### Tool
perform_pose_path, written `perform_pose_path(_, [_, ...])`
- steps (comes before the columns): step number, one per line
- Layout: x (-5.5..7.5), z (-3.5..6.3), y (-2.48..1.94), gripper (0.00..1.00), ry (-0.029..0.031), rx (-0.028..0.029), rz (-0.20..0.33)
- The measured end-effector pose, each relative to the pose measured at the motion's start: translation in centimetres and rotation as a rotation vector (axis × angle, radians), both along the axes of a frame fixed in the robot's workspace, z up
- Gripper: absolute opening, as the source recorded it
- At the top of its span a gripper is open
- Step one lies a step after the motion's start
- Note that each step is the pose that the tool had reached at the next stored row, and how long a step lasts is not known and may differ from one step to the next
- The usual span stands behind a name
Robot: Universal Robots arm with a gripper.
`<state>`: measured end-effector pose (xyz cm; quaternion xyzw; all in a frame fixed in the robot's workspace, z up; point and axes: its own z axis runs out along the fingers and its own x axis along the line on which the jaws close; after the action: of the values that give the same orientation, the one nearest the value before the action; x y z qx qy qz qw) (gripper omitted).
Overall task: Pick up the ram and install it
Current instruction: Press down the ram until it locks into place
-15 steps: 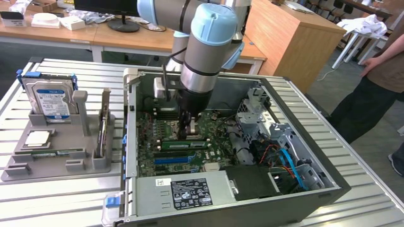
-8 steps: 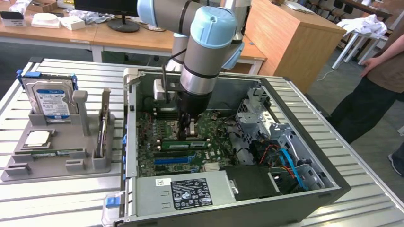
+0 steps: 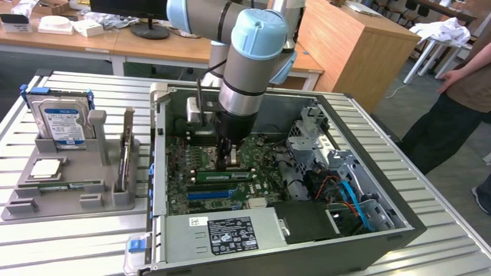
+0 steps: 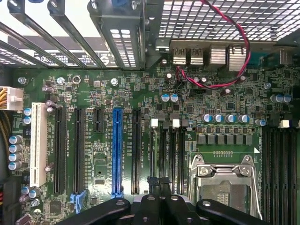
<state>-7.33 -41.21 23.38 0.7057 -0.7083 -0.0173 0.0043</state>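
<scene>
Matt grey plastic holder (image 3: 115, 198), ribbed metal table (image 3: 77, 241), glossy green motherboard (image 4: 93, 93).

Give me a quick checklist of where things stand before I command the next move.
1. Gripper shut, low over the motherboard: ok.
2. Ram at the slots, right under the fingertips: ok.
3. Ram gripped or fully seated: cannot tell.
4. Spare ram lying in the grey holder: ok.
5. Case open, board reachable: ok.
6. Person standing close, on the exterior view's right: not ok.
</scene>
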Motion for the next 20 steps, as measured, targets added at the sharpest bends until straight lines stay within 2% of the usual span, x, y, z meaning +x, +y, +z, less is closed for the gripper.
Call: perform_pose_path(20, [0.0, -0.61, -0.01, 0.1, 0.0002, -0.0003, 0.0])
